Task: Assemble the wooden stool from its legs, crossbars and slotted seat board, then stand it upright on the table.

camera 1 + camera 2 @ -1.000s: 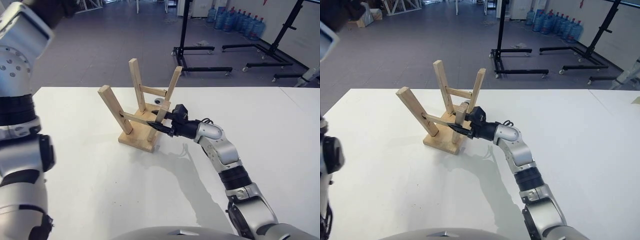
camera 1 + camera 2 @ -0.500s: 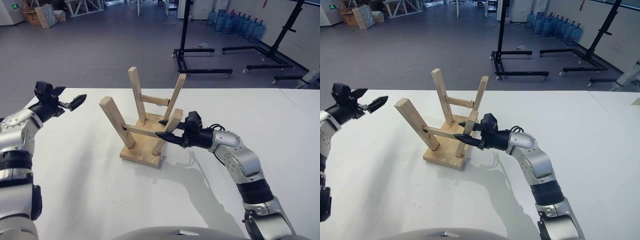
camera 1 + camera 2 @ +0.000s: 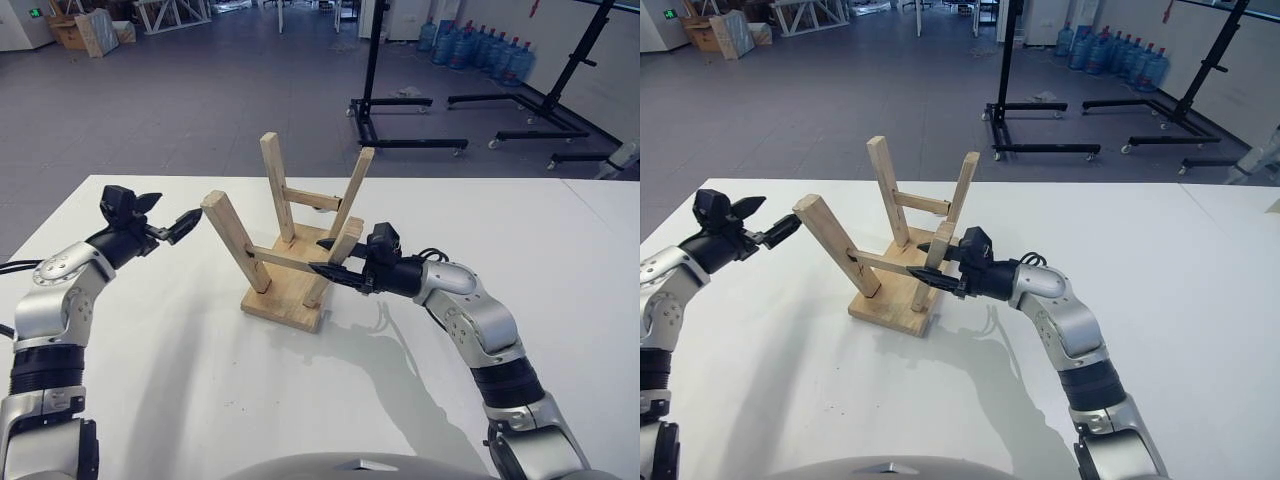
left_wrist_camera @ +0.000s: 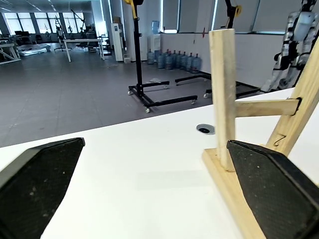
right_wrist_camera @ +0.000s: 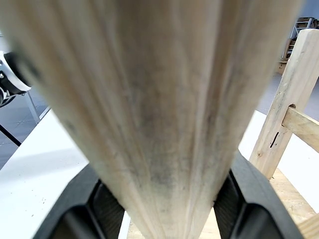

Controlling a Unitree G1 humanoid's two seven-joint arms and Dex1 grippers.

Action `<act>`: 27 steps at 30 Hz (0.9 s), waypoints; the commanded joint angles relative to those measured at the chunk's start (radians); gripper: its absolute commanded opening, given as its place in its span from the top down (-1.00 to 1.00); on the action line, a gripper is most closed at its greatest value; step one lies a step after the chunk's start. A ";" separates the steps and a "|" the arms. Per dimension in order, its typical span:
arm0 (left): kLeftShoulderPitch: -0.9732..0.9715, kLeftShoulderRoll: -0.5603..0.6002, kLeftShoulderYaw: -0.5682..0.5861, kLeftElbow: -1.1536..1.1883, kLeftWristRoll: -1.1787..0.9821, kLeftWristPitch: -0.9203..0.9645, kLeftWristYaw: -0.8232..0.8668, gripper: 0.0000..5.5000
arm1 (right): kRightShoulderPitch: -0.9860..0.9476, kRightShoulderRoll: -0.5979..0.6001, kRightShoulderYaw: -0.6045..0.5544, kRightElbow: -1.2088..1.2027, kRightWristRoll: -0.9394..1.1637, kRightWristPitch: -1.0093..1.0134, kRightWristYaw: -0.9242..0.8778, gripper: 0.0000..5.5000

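The wooden stool stands upside down on the white table [image 3: 200, 380], its seat board [image 3: 283, 303] flat and its legs pointing up, joined by crossbars [image 3: 285, 262]. My right gripper [image 3: 325, 256] is shut on the near right leg [image 5: 149, 99], with black fingers [image 5: 94, 209] on both sides of the wood. My left gripper [image 3: 172, 210] is open, just left of the top of the tilted left leg [image 3: 232, 240] and apart from it. Its two black fingers [image 4: 35, 179] frame a far leg [image 4: 223, 94].
A round grommet hole [image 4: 203, 129] sits in the table behind the stool. Bare table spreads in front and to the right. Beyond the far edge stand black metal frames [image 3: 400, 100] and water bottles [image 3: 480, 45] on the floor.
My left arm has come down from high on the left and moved in toward the stool's left leg. The right gripper stays shut on its leg; it and the stool moved a little toward me.
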 commanded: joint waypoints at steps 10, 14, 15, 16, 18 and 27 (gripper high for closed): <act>0.176 -0.201 -0.169 -0.508 -0.040 0.192 0.167 -0.91 | -0.122 0.124 0.185 0.162 -0.140 0.080 -0.104 0.25; 0.192 -0.216 -0.175 -0.532 -0.033 0.206 0.182 -0.91 | -0.108 0.147 0.213 0.197 -0.185 0.041 -0.132 0.25; 0.186 -0.214 -0.173 -0.519 -0.030 0.204 0.177 -0.91 | -0.096 0.146 0.207 0.190 -0.183 0.037 -0.137 0.25; 0.182 -0.209 -0.172 -0.508 -0.027 0.201 0.169 -0.91 | -0.086 0.144 0.200 0.185 -0.179 0.034 -0.141 0.25; 0.182 -0.195 -0.176 -0.500 -0.028 0.201 0.148 -0.91 | -0.067 0.134 0.183 0.178 -0.171 0.028 -0.145 0.25; 0.047 -0.107 -0.078 -0.459 -0.094 0.256 0.082 -0.91 | -0.030 0.090 0.130 0.186 -0.161 -0.006 -0.141 0.25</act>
